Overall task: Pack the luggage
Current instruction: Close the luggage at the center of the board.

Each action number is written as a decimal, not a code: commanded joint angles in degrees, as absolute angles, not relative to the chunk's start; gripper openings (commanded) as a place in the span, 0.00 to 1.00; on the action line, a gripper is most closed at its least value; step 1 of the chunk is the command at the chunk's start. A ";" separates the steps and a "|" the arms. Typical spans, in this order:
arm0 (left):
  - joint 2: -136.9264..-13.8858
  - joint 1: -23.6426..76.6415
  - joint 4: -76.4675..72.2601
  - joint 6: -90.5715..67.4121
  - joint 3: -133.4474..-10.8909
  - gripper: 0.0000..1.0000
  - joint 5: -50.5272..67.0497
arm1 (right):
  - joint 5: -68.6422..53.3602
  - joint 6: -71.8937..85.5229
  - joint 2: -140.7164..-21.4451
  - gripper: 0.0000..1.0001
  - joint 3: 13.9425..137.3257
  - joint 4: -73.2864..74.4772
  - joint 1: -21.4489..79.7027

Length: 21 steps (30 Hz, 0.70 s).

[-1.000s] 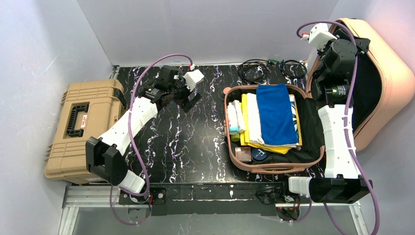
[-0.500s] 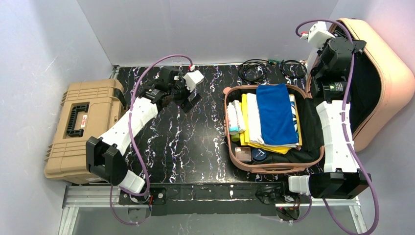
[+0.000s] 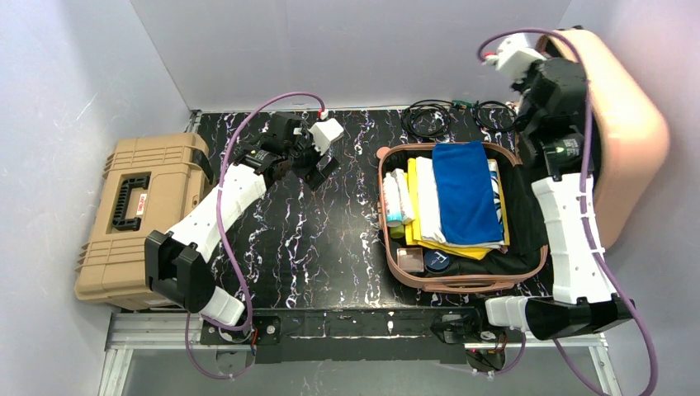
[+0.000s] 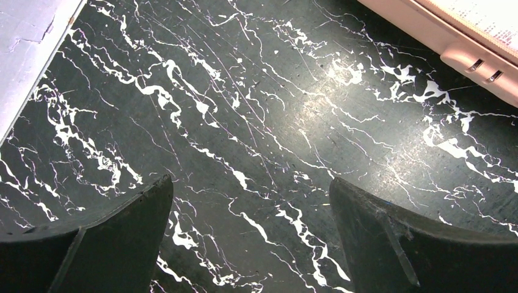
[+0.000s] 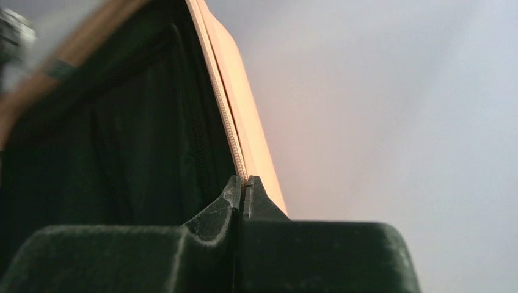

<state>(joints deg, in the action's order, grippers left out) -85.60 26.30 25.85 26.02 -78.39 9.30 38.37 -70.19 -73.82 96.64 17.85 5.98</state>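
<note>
Your luggage point(image 3: 381, 206) lies open at the desk's point(image 3: 314, 239) right edge, lid upright. Your right tool point(image 5: 243, 183) is pinched closed at the lid's rim. Your left tool point(image 4: 250, 189) gapes wide over open desk toward the far edge.

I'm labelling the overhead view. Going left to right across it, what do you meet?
Tan ribbed plastic toolbox → open left pincer → white toiletry tubes → folded blue cloth → raised lid of the peach-pink hard-shell suitcase.
</note>
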 commanded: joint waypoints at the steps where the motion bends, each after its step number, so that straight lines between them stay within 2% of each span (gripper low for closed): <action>1: -82.93 26.00 28.08 26.54 -80.54 0.98 8.60 | 32.96 -61.71 -72.37 0.01 99.92 22.13 16.83; 10: -82.99 25.99 29.09 23.64 -80.69 0.98 13.03 | 20.49 -47.34 -72.77 0.01 99.22 30.50 25.10; 16: -84.06 26.00 27.73 21.71 -79.96 0.98 14.77 | 15.62 -42.46 -71.14 0.01 92.91 33.35 35.90; 21: -85.22 26.00 26.69 20.30 -78.56 0.98 16.04 | 4.59 -37.70 -70.21 0.01 88.87 33.31 37.78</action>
<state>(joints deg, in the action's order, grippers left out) -85.34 26.30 27.07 22.20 -78.70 13.47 17.52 -42.22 -71.77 90.52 36.51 36.71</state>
